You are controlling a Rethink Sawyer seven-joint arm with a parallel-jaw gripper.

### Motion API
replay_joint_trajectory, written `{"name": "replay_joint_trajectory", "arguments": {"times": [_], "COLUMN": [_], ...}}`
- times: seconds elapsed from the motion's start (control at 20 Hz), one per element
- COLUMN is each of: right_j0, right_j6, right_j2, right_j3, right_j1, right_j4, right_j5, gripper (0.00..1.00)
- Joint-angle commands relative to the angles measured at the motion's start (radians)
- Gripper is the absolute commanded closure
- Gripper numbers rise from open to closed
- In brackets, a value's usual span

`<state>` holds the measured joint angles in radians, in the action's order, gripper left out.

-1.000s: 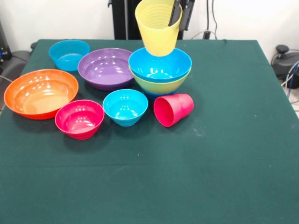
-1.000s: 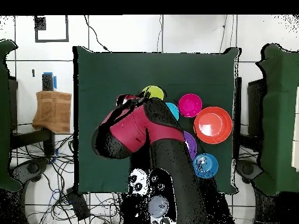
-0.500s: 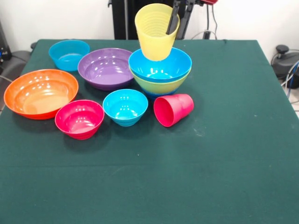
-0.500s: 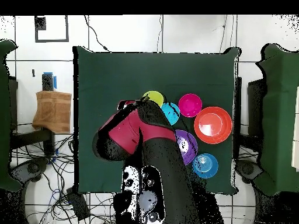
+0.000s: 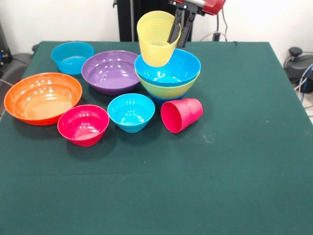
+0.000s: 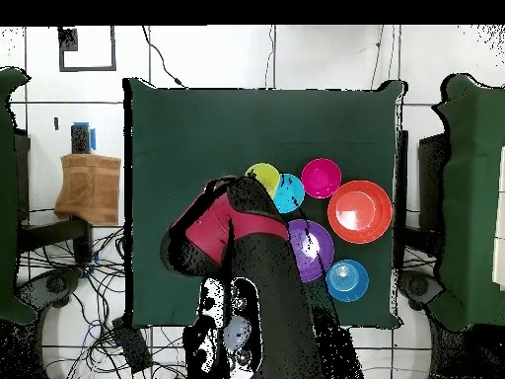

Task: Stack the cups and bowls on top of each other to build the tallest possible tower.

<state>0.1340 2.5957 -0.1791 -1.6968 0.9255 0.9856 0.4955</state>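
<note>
Covering the whole table (image 5: 234,161) is a dark green cloth, faintly creased, and every piece of the task sits on its left side or middle in the front view. Take the bright blue bowl (image 5: 168,68) as the landmark: it is nested in a lime green bowl (image 5: 168,89), and together with another blue bowl beneath they form the tower (image 5: 167,78). The yellow ribbed cup (image 5: 155,38) is tilted above the blue bowl's left rim; whether its base touches the bowl cannot be told. The gripper (image 5: 175,27) is clamped on that cup's right rim, one finger inside the cup and one outside. The red-pink cup (image 5: 181,115) lies on its side just in front of the tower, mouth toward the camera. A small cyan bowl (image 5: 131,112) sits front-left of the landmark, a pink-red bowl (image 5: 83,125) further left, then a large orange bowl (image 5: 42,97). The purple bowl (image 5: 111,71) sits just left of the tower (touching or nearly so), and a blue bowl (image 5: 72,57) stands beyond it near the table's far left corner.

From overhead, the red arm (image 6: 212,227) hides the tower, the floor (image 6: 325,59) is pale tile, and a brown towel lies beside the table.
</note>
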Motion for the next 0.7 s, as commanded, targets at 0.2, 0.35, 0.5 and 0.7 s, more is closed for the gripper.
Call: {"name": "replay_joint_trajectory", "arguments": {"times": [0.2, 0.35, 0.5, 0.7], "right_j0": [-0.029, -0.029, -0.025, -0.034], "right_j6": [-0.007, -0.011, -0.023, -0.005], "right_j2": [0.032, 0.036, 0.033, 0.037], "right_j3": [0.015, 0.019, 0.021, 0.016], "right_j1": [-0.077, -0.084, -0.085, -0.092], "right_j4": [0.067, 0.064, 0.043, 0.025], "right_j5": [-0.038, -0.049, -0.056, -0.069], "gripper": [1.00, 1.00, 1.00, 1.00]}}
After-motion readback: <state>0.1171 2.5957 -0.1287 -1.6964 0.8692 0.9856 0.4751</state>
